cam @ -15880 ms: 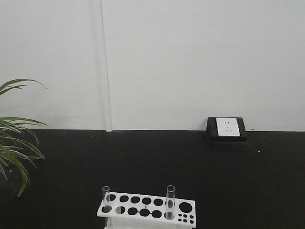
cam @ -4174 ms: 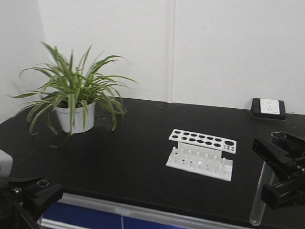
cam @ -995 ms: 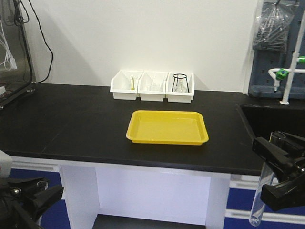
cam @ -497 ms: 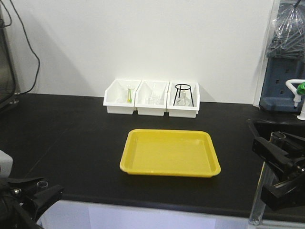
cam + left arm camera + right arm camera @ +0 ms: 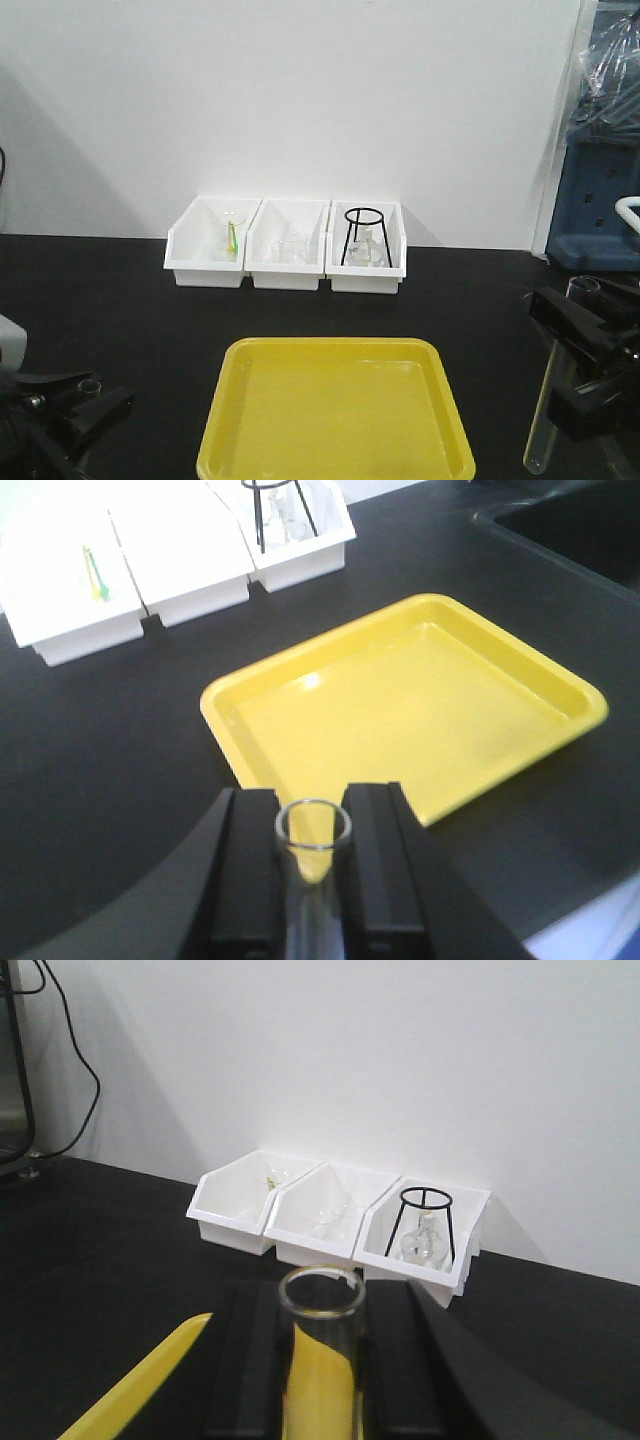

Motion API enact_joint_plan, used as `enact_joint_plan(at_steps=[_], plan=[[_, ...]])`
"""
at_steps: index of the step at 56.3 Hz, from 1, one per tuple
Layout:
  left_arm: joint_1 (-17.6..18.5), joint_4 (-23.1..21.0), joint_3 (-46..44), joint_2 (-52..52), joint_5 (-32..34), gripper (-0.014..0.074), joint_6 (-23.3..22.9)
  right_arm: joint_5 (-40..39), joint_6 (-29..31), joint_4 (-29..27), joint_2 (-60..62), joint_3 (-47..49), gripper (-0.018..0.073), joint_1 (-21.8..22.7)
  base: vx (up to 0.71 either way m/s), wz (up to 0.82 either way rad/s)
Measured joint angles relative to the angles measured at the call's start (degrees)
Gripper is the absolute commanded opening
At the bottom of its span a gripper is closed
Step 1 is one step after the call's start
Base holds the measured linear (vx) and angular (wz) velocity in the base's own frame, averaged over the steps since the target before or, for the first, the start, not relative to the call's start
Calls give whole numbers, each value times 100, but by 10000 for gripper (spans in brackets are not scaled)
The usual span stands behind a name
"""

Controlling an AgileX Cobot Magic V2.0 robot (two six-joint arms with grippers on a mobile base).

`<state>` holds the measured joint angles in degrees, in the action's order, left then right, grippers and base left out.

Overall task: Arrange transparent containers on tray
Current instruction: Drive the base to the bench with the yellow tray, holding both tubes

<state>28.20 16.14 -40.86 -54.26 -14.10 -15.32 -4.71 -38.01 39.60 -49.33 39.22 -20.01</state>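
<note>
Yellow plastic forms the tray [image 5: 335, 345], which is seen lying flat on the black counter [image 5: 100, 300] in the lower middle of the front view. One glass tube is gripped by each arm, and both tubes are held off the tray.

The left gripper [image 5: 80, 405] is seen in the lower left corner, outside the tray's left edge. It is clamped on the left tube [image 5: 90, 385], of which only the open rim is shown there. In the left wrist view the same tube [image 5: 312, 905] is pinched, rim up, between two black fingers [image 5: 250, 870], with the tray [image 5: 400, 710] lying beyond it.

The right gripper [image 5: 585, 375] is found at the right edge, to the right of the tray. It is closed around the right tube [image 5: 545, 420], which is held nearly upright with a slight tilt. Its rim is at the top and its rounded bottom hangs below the fingers. In the right wrist view that tube [image 5: 322, 1310] is seen close up, squeezed between black fingers [image 5: 250, 1370]. A strip of the tray's rim [image 5: 140, 1380] is shown at lower left.

Behind the tray, three white bins [image 5: 290, 258] are set side by side against the white wall [image 5: 300, 100]. A black wire tripod [image 5: 363, 235] is stood in the right-hand bin over a small flask [image 5: 422, 1242]. Something green [image 5: 232, 237] is placed in the left-hand bin.
</note>
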Motion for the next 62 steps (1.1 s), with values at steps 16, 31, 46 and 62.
enact_joint_plan(at_steps=[16, 31, 46, 62], plan=[[0, 0, 0, 0, 0, -3, 0, 0, 0, 0, 0, 0, -11, 0, 34, -5], [0, 0, 0, 0, 0, -3, 0, 0, 0, 0, 0, 0, -11, 0, 23, -13], [0, 0, 0, 0, 0, -3, 0, 4, 0, 0, 0, 0, -11, 0, 10, -11], [0, 0, 0, 0, 0, -3, 0, 4, 0, 0, 0, 0, -11, 0, 2, -3]])
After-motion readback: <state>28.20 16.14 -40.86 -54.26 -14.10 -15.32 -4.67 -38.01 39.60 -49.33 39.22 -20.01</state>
